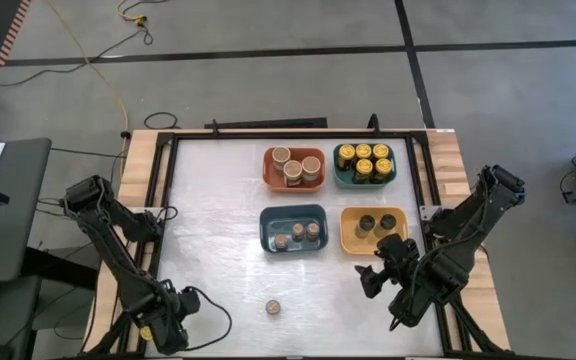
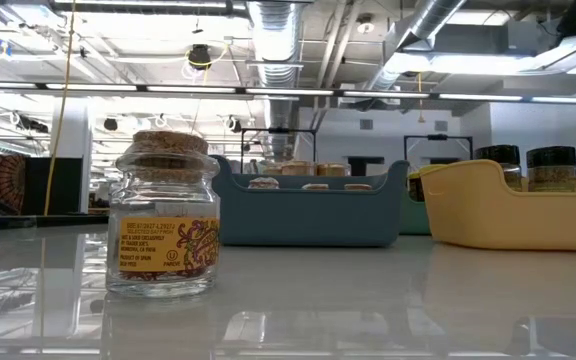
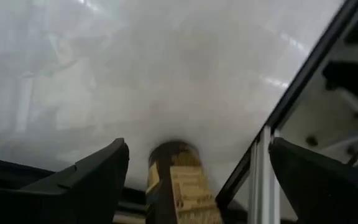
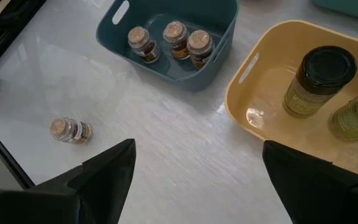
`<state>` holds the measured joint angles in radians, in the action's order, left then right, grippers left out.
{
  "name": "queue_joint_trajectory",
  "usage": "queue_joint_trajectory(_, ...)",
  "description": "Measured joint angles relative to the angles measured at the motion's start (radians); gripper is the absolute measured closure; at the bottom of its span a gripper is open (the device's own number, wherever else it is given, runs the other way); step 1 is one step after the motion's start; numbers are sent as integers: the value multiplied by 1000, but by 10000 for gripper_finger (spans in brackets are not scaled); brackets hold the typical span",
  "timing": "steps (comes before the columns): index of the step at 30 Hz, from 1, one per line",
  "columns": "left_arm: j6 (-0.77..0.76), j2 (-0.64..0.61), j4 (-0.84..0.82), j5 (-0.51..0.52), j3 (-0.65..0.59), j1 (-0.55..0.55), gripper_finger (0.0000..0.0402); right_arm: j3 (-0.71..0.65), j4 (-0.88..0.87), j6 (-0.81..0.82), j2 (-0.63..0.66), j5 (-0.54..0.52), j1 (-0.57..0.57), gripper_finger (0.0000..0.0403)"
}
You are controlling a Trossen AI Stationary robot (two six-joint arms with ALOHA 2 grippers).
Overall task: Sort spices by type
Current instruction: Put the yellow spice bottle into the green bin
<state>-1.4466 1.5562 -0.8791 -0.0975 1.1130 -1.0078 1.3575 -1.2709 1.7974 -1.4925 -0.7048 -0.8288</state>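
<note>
One spice jar with a cork top stands alone on the near part of the table, also seen in the right wrist view. My left gripper is open at the table's near left corner. A yellow-topped jar with a tan label shows between its fingers, with a gap on each side. My right gripper hangs open above the table, near the yellow bin, with nothing between its fingers. Other spice jars stand sorted in four bins.
Orange bin with tan-lidded jars and teal bin with yellow-lidded jars stand at the back. Blue bin holds small cork-topped jars; the yellow bin holds dark-lidded jars. A black frame rail runs beside the left gripper.
</note>
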Motion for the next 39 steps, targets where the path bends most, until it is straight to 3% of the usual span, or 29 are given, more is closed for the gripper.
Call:
queue_joint_trajectory(11,13,-1,-6,-97,0,-98,30,0,16,9,0,0,0,27)
queue_joint_trajectory(21,-47,-1,-47,-49,0,-220,30,0,30,9,0,0,6,27)
queue_joint_trajectory(30,-2,-1,-51,-3,0,-234,33,0,38,11,0,0,46,27)
queue_joint_trajectory(39,30,-1,-74,-2,0,-234,102,0,37,-12,0,0,66,27)
